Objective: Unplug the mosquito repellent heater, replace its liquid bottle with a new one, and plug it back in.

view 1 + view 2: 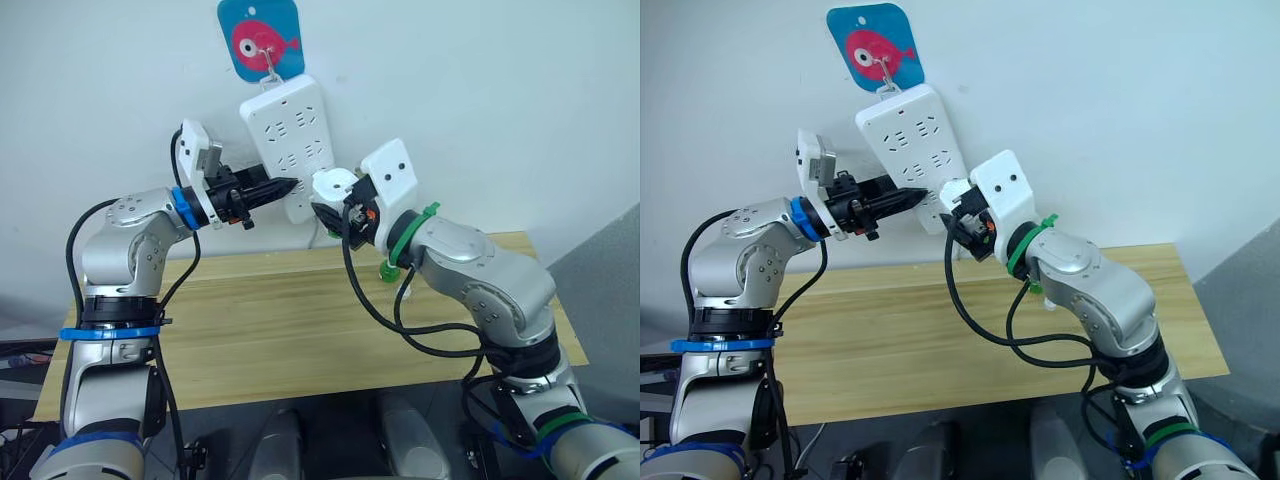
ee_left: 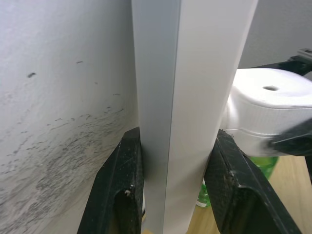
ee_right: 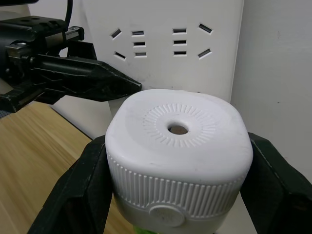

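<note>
Two claws at the wall: left claw [image 1: 283, 187] clamped on power strip [image 1: 290, 135]; right claw [image 3: 178, 170] on mosquito repellent heater [image 3: 178, 151].

The heater [image 3: 175, 161] hides the power strip's [image 3: 161, 44] lower sockets, so whether its plug is seated cannot be told. A green bottle [image 2: 261, 165] peeks out beneath the heater, mostly covered. The strip's top hangs in view from the wall hook.

No readable text, label, brand or number is seen; only a pink fish sign is shown on the blue wall hook plate [image 1: 259, 37].
</note>
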### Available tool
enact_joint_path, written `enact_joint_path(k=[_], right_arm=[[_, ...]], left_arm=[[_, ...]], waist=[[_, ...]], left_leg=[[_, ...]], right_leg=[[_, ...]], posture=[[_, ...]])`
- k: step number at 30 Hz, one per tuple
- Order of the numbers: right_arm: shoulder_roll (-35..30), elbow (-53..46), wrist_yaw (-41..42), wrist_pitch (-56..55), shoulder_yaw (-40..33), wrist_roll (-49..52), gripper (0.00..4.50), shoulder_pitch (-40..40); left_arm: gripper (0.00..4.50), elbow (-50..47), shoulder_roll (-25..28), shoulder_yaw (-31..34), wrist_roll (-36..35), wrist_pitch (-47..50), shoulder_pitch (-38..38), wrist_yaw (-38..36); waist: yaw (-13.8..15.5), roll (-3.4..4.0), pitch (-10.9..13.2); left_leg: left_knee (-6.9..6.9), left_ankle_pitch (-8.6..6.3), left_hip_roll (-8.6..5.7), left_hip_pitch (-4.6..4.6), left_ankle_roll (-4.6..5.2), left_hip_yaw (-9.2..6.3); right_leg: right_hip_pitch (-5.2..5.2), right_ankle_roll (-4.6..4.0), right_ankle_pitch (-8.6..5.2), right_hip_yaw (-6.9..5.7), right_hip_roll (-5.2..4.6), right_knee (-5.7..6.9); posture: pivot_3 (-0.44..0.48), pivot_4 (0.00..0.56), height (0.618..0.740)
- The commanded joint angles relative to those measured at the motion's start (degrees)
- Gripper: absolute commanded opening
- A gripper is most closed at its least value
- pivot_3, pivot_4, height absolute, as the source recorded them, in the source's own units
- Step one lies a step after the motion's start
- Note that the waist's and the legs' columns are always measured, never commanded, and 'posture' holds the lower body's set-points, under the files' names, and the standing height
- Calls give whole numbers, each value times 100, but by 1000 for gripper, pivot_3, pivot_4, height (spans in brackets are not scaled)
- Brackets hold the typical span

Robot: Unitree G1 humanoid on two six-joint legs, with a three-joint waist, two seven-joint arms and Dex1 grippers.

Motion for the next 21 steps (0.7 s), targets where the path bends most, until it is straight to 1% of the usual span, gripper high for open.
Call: enact_joint_path(k=[1,8,16,18,19,20,21], right_arm=[[182,147,26,-288,-55,-278,3141,-187],[361,628,317,-735,72,-626,3141,-123],[413,743,660,-805,15,-703,3141,-111],[384,616,695,-724,-102,-647,3864,-63],[356,564,724,-678,-133,-634,4065,-43],[324,519,726,-616,-153,-646,4388,-31],[274,472,724,-536,-155,-669,4500,-23]], left_arm=[[1340,-383,-70,-99,-194,69,22,-168],[1340,-452,-93,-101,-244,181,37,-197],[1340,-420,-41,-89,-115,72,110,-143],[1340,-316,-38,-63,-58,-17,96,-129],[1339,-278,-24,-67,-41,-49,91,-156],[1339,-234,-7,-82,16,-137,90,-178],[1339,-196,0,-82,51,-190,89,-170]], waist=[[-10,0,0],[-51,1,-1],[-90,2,-3],[-85,1,-3],[-68,1,-4],[-61,1,-4],[-55,0,-5]], left_leg=[[0,0,0,0,0,0],[4,5,1,7,-8,0],[5,8,4,10,-10,-1],[4,8,3,10,-10,-2],[4,8,2,9,-11,-3],[4,8,1,8,-10,-3],[3,8,2,5,-11,-5]], right_leg=[[0,0,0,0,0,2],[0,0,0,3,2,15],[0,0,1,2,4,22],[0,0,1,2,4,22],[0,0,1,2,3,22],[0,0,1,1,2,21],[0,0,1,-1,3,16]], posture=[[-154,202,734],[-148,201,734],[-146,204,734],[-146,204,734],[-146,204,734],[-149,203,734],[-149,203,734]])
